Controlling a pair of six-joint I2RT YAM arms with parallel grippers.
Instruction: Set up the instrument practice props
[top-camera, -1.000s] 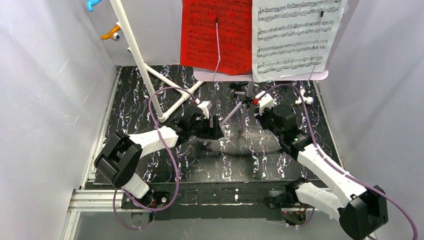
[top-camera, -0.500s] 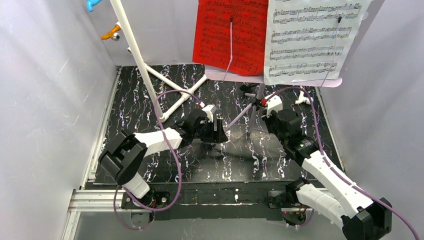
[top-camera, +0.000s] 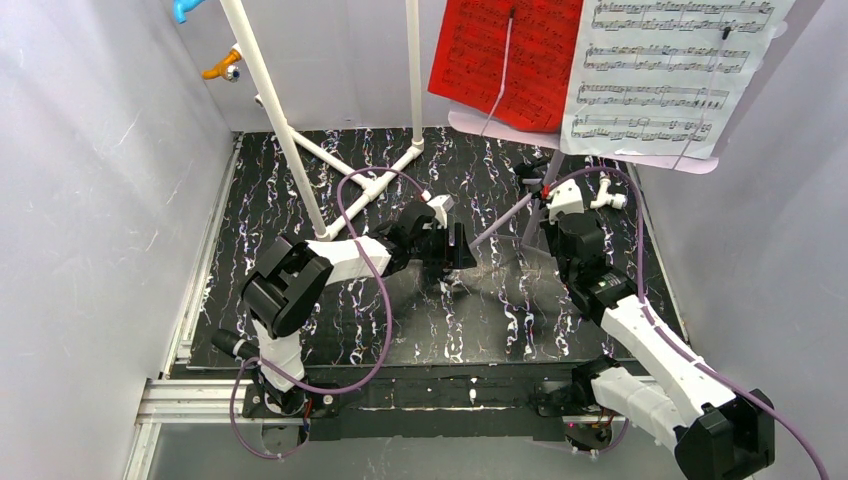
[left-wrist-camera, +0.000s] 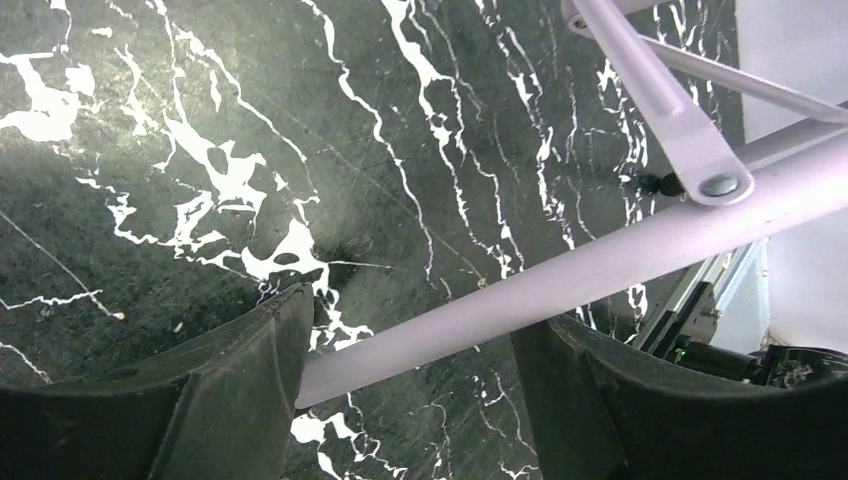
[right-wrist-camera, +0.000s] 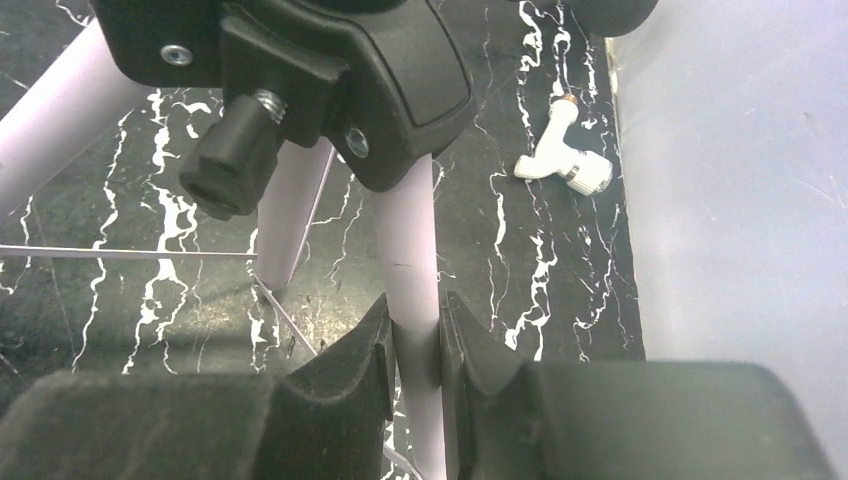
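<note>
The lilac music stand (top-camera: 503, 222) stands tilted at the back right of the marbled table. A red music sheet (top-camera: 505, 60) and a white music sheet (top-camera: 670, 75) rest side by side on its desk. My right gripper (top-camera: 556, 203) is shut on a lilac tube of the stand (right-wrist-camera: 413, 250), just under the black hub with a knob (right-wrist-camera: 300, 70). My left gripper (top-camera: 458, 250) is open. One tripod leg (left-wrist-camera: 560, 290) slants between its fingers (left-wrist-camera: 240, 390), its tip against the left finger, low over the table.
A white PVC pipe frame (top-camera: 275, 110) rises at the back left, with a second upright (top-camera: 413, 70) behind the red sheet's left edge. A small white fitting (top-camera: 608, 195) lies by the right wall. Blue (top-camera: 185, 10) and orange (top-camera: 222, 68) pieces hang at the top left.
The stand and both sheets have shifted to the right and tilted. Both arms moved right with it, the left reaching further across. A PVC upright now shows behind.
</note>
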